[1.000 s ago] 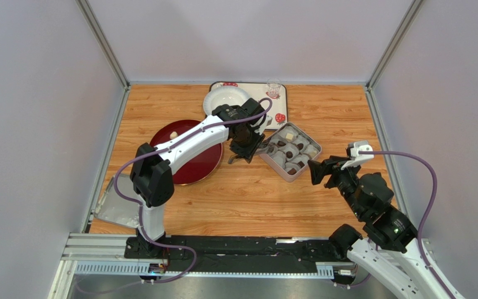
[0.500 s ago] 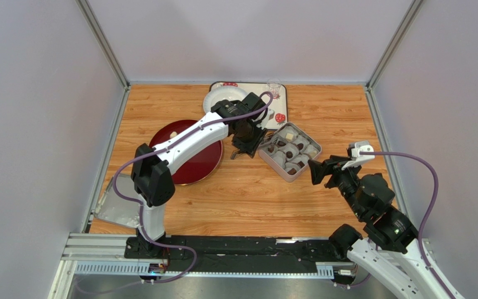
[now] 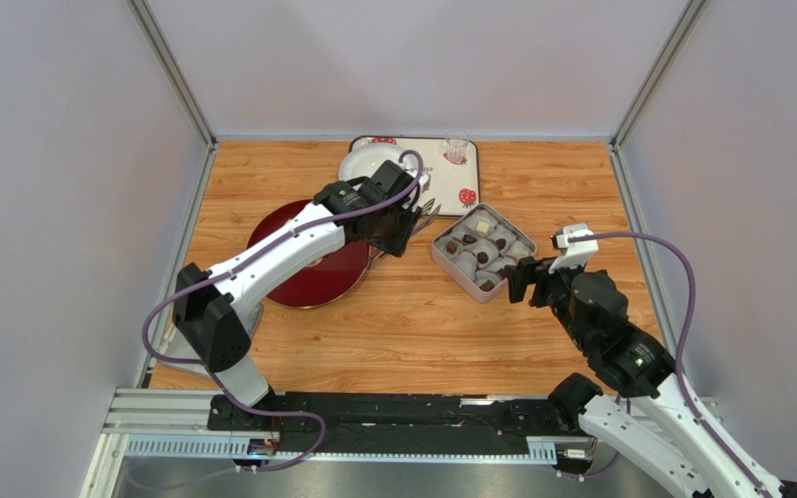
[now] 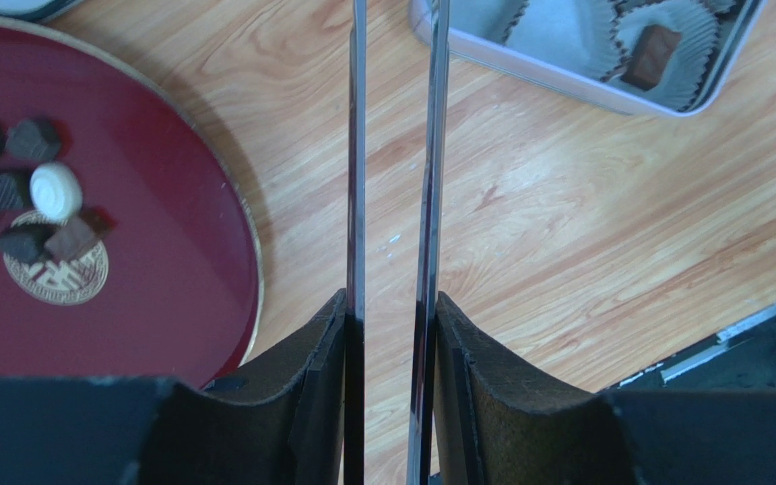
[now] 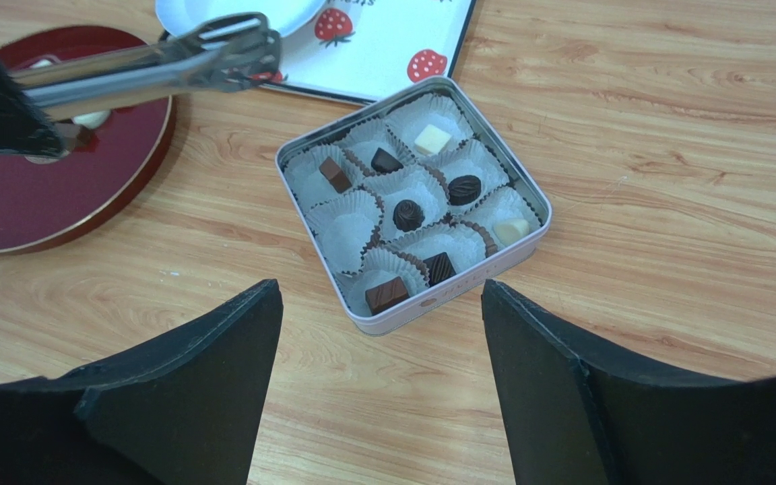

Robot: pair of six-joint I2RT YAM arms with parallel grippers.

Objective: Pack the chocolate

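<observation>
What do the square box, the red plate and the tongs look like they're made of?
Square box: likely thin metal, silvery rim with a sheen.
Red plate: glossy lacquer or plastic, judging by its reflections.
Tongs: probably polished steel, with mirror-bright blades.

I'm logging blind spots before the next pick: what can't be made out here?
Left wrist: tips of the tongs, cut off by the top edge.
Top external: chocolate on the red plate, hidden by the left arm.
Right wrist: most of the white bowl, cut off by the top edge.
</observation>
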